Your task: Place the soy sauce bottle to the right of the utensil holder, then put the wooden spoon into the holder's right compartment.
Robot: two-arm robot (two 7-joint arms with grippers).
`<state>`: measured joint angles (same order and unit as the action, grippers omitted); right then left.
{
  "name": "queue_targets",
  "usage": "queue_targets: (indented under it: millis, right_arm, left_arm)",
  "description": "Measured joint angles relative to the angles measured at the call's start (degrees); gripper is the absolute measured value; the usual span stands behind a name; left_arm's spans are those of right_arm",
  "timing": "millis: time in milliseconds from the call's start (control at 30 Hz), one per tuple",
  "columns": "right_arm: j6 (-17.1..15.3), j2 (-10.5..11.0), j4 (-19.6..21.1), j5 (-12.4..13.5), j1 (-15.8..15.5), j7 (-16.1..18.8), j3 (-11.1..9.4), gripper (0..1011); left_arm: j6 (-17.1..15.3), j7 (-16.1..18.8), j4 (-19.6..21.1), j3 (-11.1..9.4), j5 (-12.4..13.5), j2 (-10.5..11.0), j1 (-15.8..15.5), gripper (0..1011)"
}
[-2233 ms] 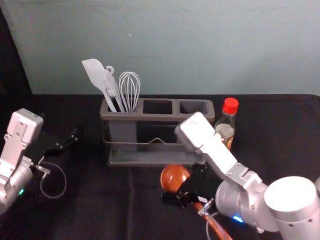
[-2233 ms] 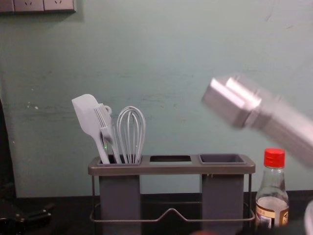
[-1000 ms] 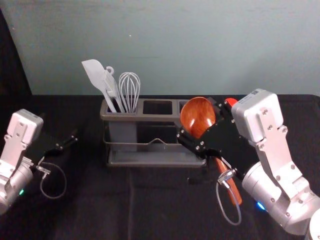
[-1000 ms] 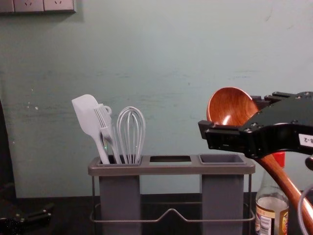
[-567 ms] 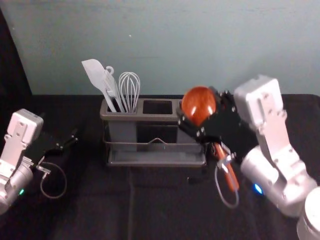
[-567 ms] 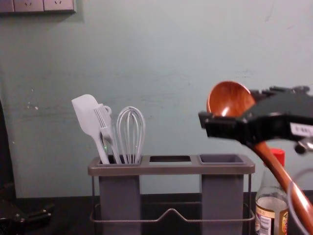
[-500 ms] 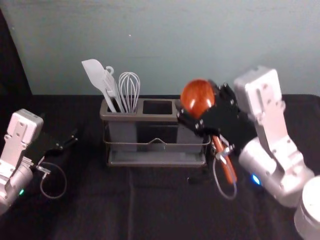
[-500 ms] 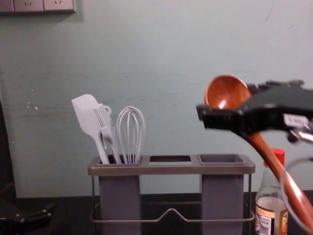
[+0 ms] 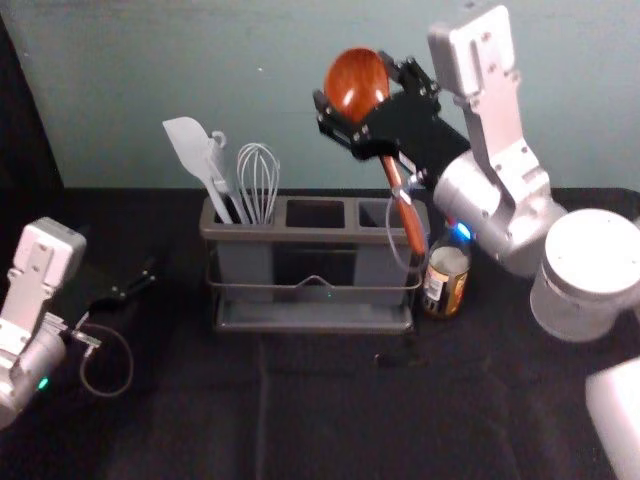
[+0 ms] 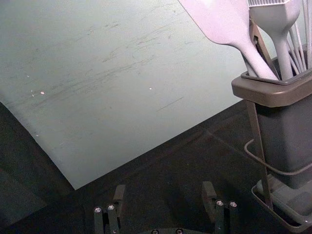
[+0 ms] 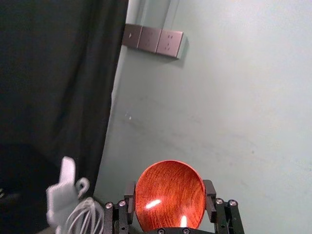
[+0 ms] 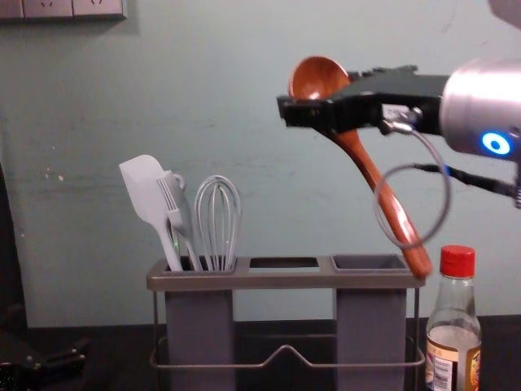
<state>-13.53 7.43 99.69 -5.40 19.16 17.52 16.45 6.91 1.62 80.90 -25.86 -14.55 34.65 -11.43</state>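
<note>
Head view: the left gripper (image 9: 148, 274) is resting at the left, holding its jaws spread; the bottle (image 9: 445, 282) is standing just right of the holder (image 9: 315, 236). Above the holder, the right gripper (image 9: 352, 86) is pinching the spoon (image 9: 355, 72) around its bowl, handle slanting down. Being wooden, it is probably proving light and stiff, but its glossy curve is risking slippage; the handle's neck is offering surer hold.

The right arm (image 9: 508, 135) is showing pale silver plating, with a blocky housing (image 9: 460, 60) and rounded, drum-like joints (image 9: 592, 255). A blue ring light (image 12: 496, 144) is glowing on it, while a green light (image 9: 43, 383) is shining on the silver left arm (image 9: 30, 295). Each arm is sporting a thin, looping grey cable (image 12: 448, 187). Silver screws (image 11: 233, 203) are dotting the black metal by the fingers (image 11: 210, 195), and a white label (image 12: 396, 112) is marking the right side's black section.
</note>
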Motion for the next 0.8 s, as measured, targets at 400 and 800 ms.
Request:
queue_targets:
  millis: [400,800]
  right_arm:
    - [11.2,-2.71,-11.31,2.34,5.96,-3.37,0.61,839]
    - [25.12,-3.69,-18.78,3.14,4.84,-7.02,1.35,839]
  left_arm:
    - [0.0,0.0,0.0,0.0,0.0,0.0,0.0,1011]
    - [0.0,0.0,0.0,0.0,0.0,0.0,0.0,1011]
